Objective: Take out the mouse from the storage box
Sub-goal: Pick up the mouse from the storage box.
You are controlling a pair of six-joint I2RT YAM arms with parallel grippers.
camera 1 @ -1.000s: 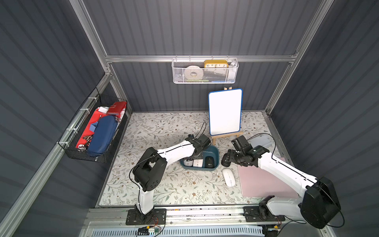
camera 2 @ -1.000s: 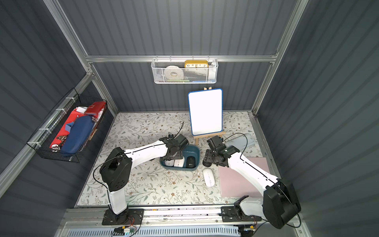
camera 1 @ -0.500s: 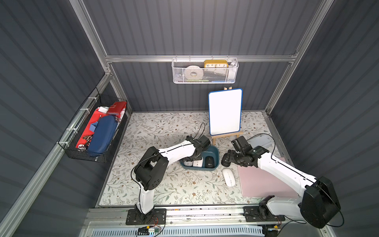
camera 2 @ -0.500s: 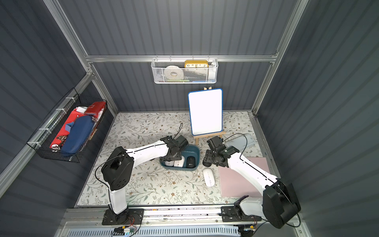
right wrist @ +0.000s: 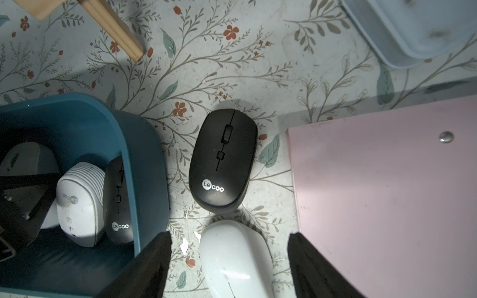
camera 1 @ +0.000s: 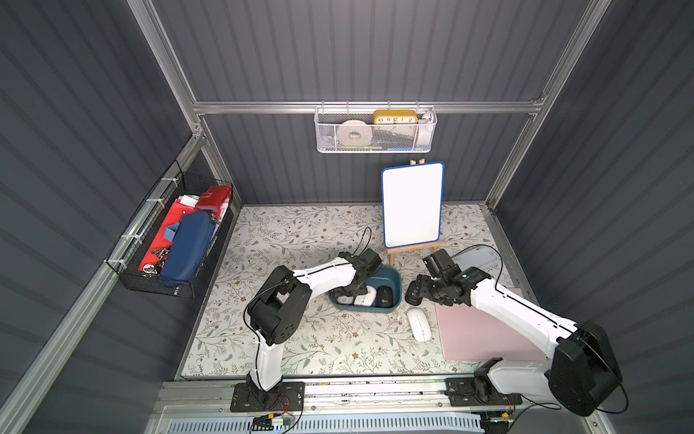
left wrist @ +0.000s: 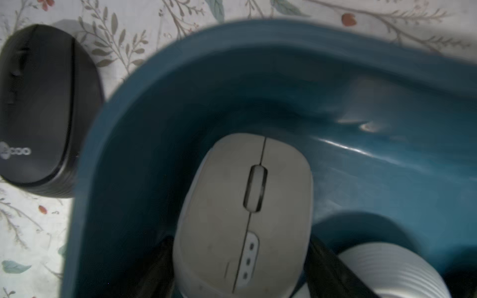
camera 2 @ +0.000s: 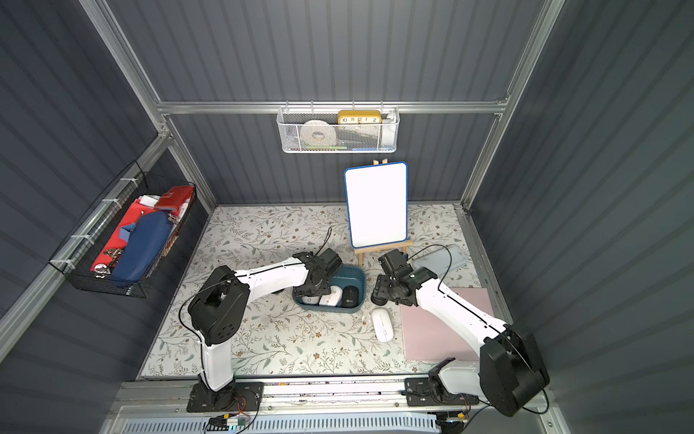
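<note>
The dark teal storage box [camera 1: 391,275] [camera 2: 357,271] sits mid-table with three mice abreast. My left gripper [left wrist: 240,242] [camera 1: 349,291] reaches down into it. Its black fingers [left wrist: 161,260] are closing in on both flanks of the grey mouse [left wrist: 245,206], which still rests in the box. Beside that one lie a ribbed white mouse [right wrist: 77,203] and a black mouse [right wrist: 118,201]. Right of the box, my right gripper [right wrist: 228,236] [camera 1: 413,295] hovers open above the table, holding nothing. A glossy white mouse [right wrist: 236,260] [camera 1: 418,324] lies below its spread fingers.
A black mouse [right wrist: 223,157] lies on the table between the box and the pink mat [camera 1: 484,327]. Another black mouse [left wrist: 38,111] sits outside the box's other side. A whiteboard easel [camera 1: 412,204] and a pale blue tray [camera 1: 479,259] stand behind.
My left gripper's jaws have narrowed around the grey mouse inside the box. The right arm has stayed put.
</note>
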